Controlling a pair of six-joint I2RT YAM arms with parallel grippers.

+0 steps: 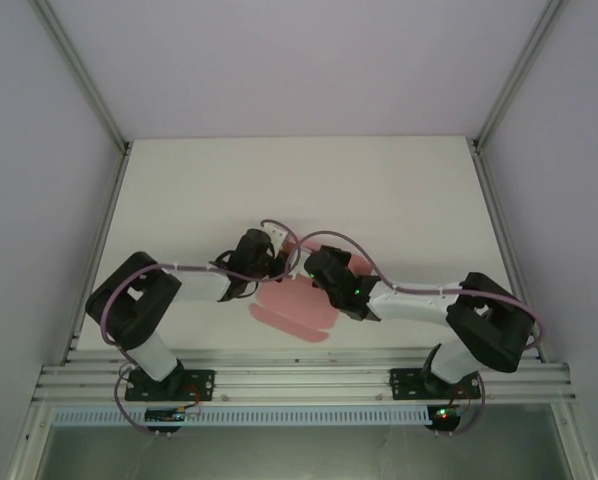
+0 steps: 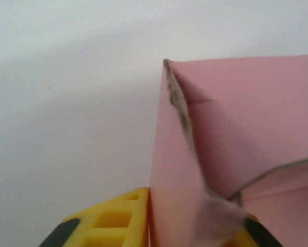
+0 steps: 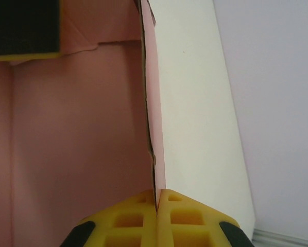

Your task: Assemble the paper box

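Right jaws pressed together, pinching upright wall of pink thin-card paper box (image 3: 82, 128). Left jaws nipping folded corner of same box. Box sits between both jaws, low on white desk (image 1: 279, 190).

both arms are black with white forearm tubes: the left arm (image 1: 134, 300) at lower left, the right arm (image 1: 491, 325) at lower right. a lilac cable (image 1: 329, 238) runs along each. the base plates (image 1: 169, 385) are black. a green light (image 1: 357, 292) shows on the right wrist. the fingers (image 2: 113, 224) are yellow with moulded square pockets and black corners.
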